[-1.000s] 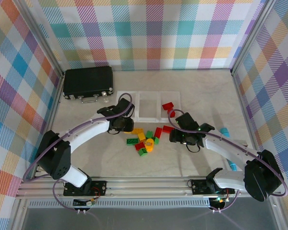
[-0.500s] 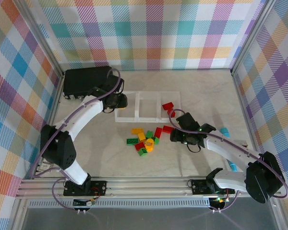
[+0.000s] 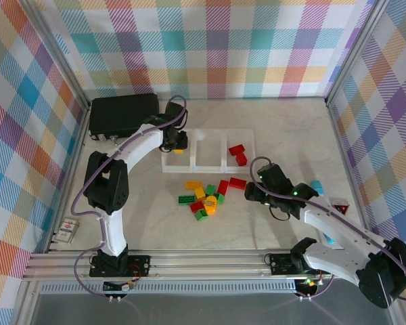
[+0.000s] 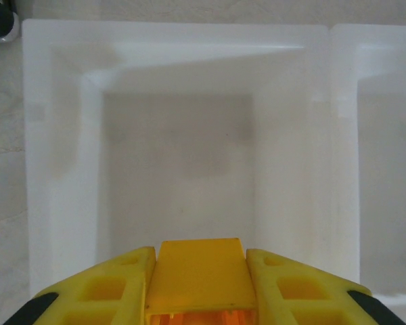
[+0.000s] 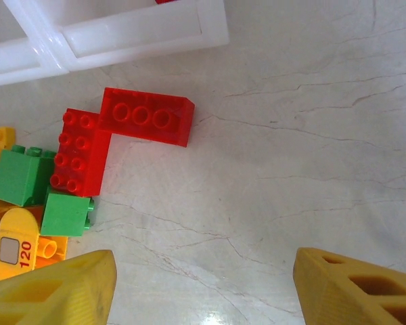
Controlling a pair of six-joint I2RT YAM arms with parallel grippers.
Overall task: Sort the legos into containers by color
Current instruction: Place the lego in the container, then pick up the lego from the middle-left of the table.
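Note:
My left gripper [image 3: 178,145] hangs over the leftmost container [image 4: 61,135] of the three joined white trays, shut on a yellow-orange lego [image 4: 199,274]. The tray floor under it is bare. The middle container [image 3: 208,162] has nothing in it, and the right container [image 3: 252,150] holds two red legos [image 3: 238,154]. A pile of red, green and yellow legos [image 3: 203,198] lies in front of the trays. My right gripper [image 5: 203,284] stands open low over bare table, just right of the pile. Two red legos [image 5: 145,116] lie ahead of it, with green ones [image 5: 24,177] at the left.
A large black case [image 3: 122,115] lies at the back left beside the trays. A blue object [image 3: 317,185] and a small red-marked item [image 3: 340,208] sit near the right wall. A card [image 3: 69,229] lies at the front left. Checked walls enclose the table.
The left arm swung from the pile back over the left tray, carrying the yellow-orange lego. The right gripper drew back slightly to the right, still open.

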